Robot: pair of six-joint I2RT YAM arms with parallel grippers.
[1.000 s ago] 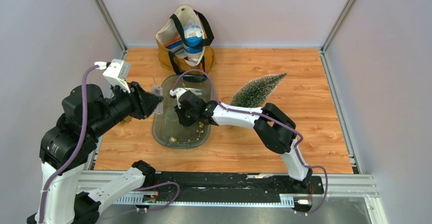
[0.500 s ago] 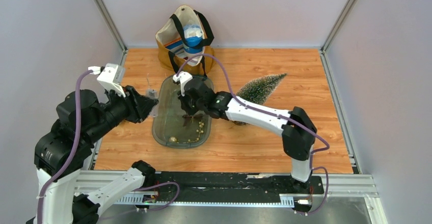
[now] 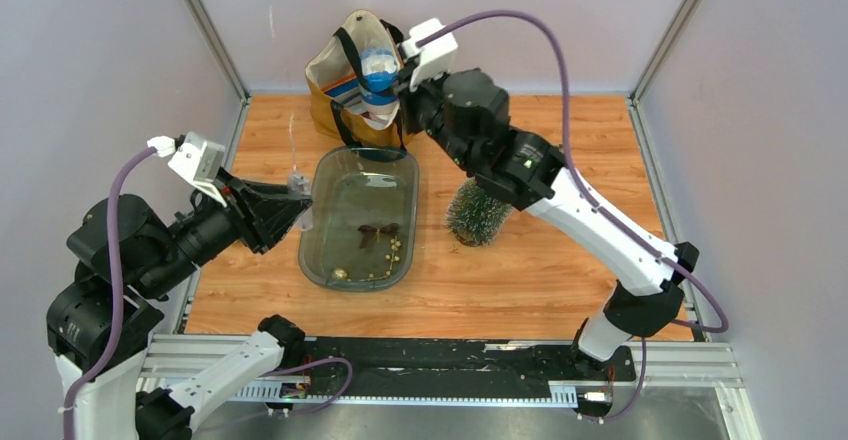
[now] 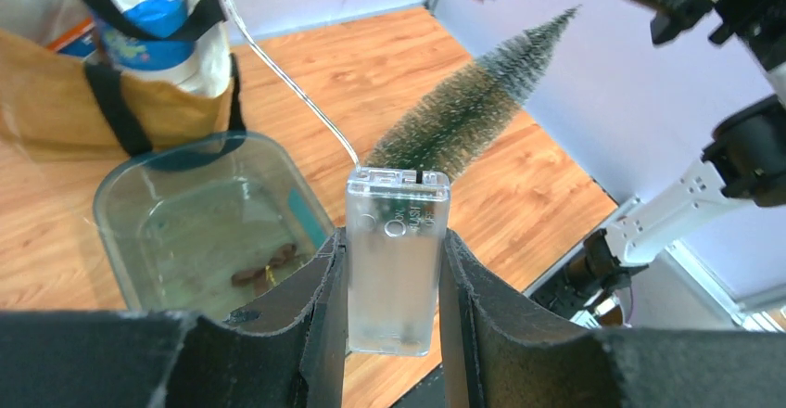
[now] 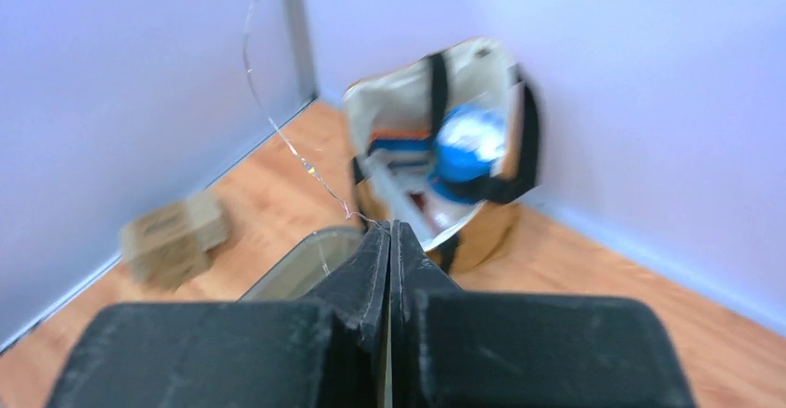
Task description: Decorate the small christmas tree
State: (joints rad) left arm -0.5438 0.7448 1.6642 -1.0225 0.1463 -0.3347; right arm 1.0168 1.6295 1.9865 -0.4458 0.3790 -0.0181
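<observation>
Room: pale lilac walls [image 3: 100, 60] close the bench in on three sides. I judge swing room tight toward the top edge of the overhead view.
Surface: wood-grain tabletop [image 3: 560, 280], flat and smooth. I'd expect a light object to slide on it rather than stay put.
Tote bag: mustard tote bag [image 3: 330, 115] with black straps stands upright at upper centre, against the back wall.
Tray: clear tray [image 3: 318, 260] at centre holds a brown bow-like piece [image 3: 377, 230] and gold beads [image 3: 390, 258] in its lower half.
Tree: small christmas tree [image 3: 478, 215] stands leaning just right of the tray, apart from it. Its round base is in view and its upper part is hidden under the right arm [image 3: 590, 215].
Tree handling: I judge it light, with springy bristles over a stiffer core, and prone to rolling. The frosting may shed. I'd grip low on the body near the base, never the thin tip.
Battery box: clear battery box [image 4: 397, 241], rigid and slick-sided, sits at the middle of the left wrist view.
Wire: light wire [image 4: 287, 83] rises from the box. It is thin and springy, and I think it is likely to snag on needles.
Left claw: left claw [image 4: 394, 269] is clamped on the battery box.
Right claw: right claw [image 5: 389, 241] has its fingers pressed together, and the wire runs into their tips, so I read it as pinched there.
</observation>
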